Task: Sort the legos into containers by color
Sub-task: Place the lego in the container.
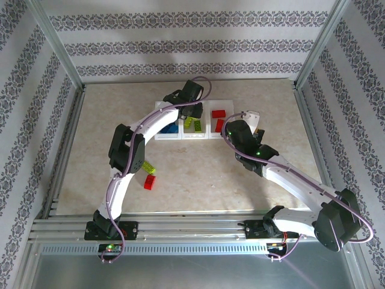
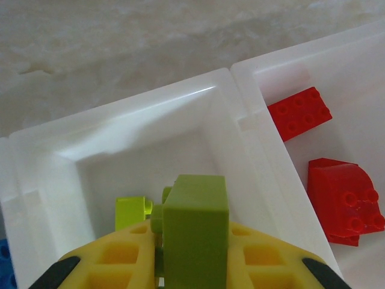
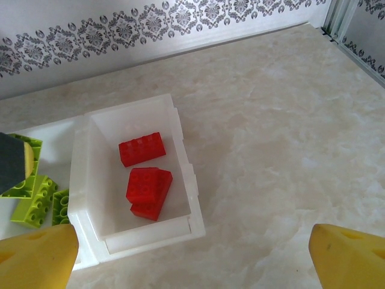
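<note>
Marbled beige table (image 1: pixel 198 174), damask-striped wallpaper (image 1: pixel 180 42), aluminium frame (image 1: pixel 58 48), white containers (image 1: pixel 194 137)

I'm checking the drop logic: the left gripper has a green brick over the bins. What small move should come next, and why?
Probably open the left gripper to drop its green brick: it hangs over the middle bin, which already holds a lime brick, while red bricks sit in the neighbouring bin.
</note>
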Tool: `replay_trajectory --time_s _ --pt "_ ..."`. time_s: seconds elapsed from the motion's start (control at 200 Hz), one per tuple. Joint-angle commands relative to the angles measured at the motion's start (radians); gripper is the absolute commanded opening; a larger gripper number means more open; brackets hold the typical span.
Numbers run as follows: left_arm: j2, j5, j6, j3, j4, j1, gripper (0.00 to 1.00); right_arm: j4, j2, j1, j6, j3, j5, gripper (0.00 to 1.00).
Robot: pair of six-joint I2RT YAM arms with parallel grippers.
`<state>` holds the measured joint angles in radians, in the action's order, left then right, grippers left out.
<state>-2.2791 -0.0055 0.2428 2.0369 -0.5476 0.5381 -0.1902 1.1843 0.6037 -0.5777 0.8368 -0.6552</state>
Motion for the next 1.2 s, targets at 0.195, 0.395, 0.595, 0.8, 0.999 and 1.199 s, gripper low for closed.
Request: replay_trajectory --time_s 0.195,0.395,0.595,0.8,0.999,1.199 --pt "-0.082 -0.025 -0.020 0.126 -0.089 0.017 0.25 -0.010 -0.017 -0.010 -0.024 -0.027 -0.026 0.98" --pt "-0.117 -0.022 -0.019 0.157 -0.101 0.016 0.25 -0.007 -0.015 -0.009 -0.026 -0.031 -0.025 0.98" --pt "-0.146 -0.028 -0.019 0.183 -0.110 0.016 0.26 -0.007 -0.007 -0.011 -0.028 -0.029 -0.024 0.98" --pt "-0.156 -0.027 -0.020 0.206 -0.124 0.016 0.34 -0.006 0.001 -0.015 -0.026 -0.025 -0.021 0.98" --pt "-0.140 -0.021 -0.022 0.230 -0.141 0.017 0.36 -0.005 0.005 -0.016 -0.027 -0.022 -0.018 0.98" --pt "-0.076 -0.024 -0.023 0.218 -0.141 0.016 0.47 -0.004 0.001 -0.015 -0.027 -0.027 -0.015 0.98"
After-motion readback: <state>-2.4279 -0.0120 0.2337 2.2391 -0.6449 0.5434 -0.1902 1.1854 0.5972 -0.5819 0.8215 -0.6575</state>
